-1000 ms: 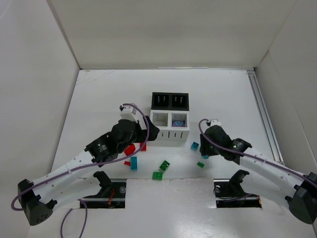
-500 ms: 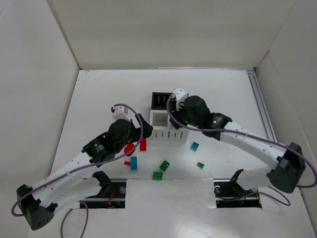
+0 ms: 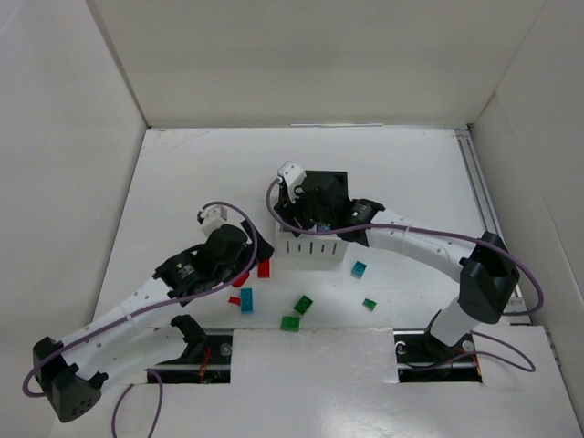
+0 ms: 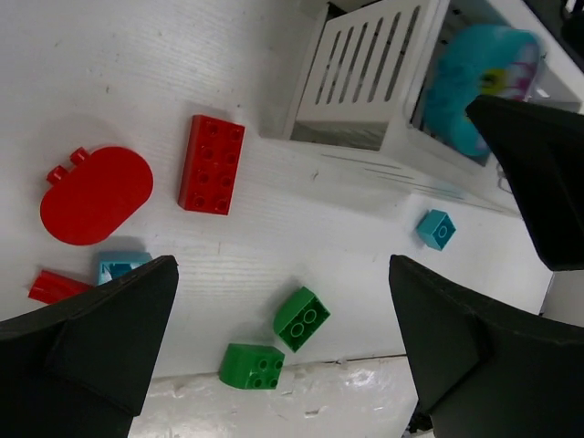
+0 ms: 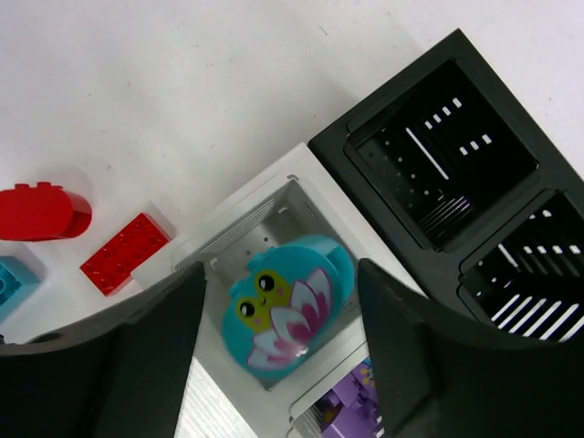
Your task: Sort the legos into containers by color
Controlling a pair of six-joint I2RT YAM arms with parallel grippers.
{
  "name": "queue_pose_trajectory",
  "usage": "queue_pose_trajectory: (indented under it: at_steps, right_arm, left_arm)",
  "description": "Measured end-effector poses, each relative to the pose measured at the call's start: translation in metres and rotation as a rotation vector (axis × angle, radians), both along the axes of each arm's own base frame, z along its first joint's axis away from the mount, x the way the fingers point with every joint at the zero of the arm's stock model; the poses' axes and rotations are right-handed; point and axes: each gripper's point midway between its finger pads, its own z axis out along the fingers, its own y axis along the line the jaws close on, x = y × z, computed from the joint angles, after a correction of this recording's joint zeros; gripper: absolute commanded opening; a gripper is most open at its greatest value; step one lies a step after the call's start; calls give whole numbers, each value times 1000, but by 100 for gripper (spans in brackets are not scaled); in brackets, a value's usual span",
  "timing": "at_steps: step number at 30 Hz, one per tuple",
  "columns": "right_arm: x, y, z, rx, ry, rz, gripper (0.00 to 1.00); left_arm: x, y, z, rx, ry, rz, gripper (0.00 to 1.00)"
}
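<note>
Hovering over the white bin (image 5: 237,224), right gripper (image 5: 280,274) spread wide.
Teal oval (image 5: 287,310) sits between its jaws; left gripper (image 4: 281,265) gapes empty.

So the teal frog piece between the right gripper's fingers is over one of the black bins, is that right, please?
Not quite: the teal frog piece between the right gripper fingers is over a white bin, not a black one. The right wrist view shows it.

Teal frog-printed oval (image 5: 287,315) at opening of white bin (image 5: 239,224); red brick (image 5: 125,253) outside.
</note>
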Motion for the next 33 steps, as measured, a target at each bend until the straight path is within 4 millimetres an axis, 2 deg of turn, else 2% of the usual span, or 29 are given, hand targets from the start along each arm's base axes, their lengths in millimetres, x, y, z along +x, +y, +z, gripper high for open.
queue_pose_trajectory:
  at_steps: [3,5,6,9,13,17,20,23,29,33]
  right_arm:
    - [1,2,-1,-4,-5,7,84]
    - [1,2,0,-4,-8,9,96]
    - [1,1,1,-5,-11,11,99]
    - [1,0,9,2,-29,17,99]
    - [-3,-9,41,48,-82,7,99]
    - [-11,-40,81,92,-171,-59,99]
    - [-20,-70,99,104,-223,-121,99]
    - [-29,-96,92,81,-229,-171,99]
    - [-42,-137,42,-19,-152,-241,99]
    - [-42,-163,27,-41,-119,-296,99]
  left_arm:
    - [-6,1,-12,-7,44,15,100]
    - [-13,3,-25,0,90,20,100]
    - [-16,4,-32,4,113,21,100]
    - [-25,7,-49,20,177,32,100]
    - [-34,11,-59,28,238,53,100]
    - [-42,15,-67,34,284,75,100]
    - [-53,17,-79,42,337,69,100]
    - [-64,17,-94,64,401,61,97]
    - [-77,18,-119,153,514,70,97]
    - [-78,17,-130,185,550,91,88]
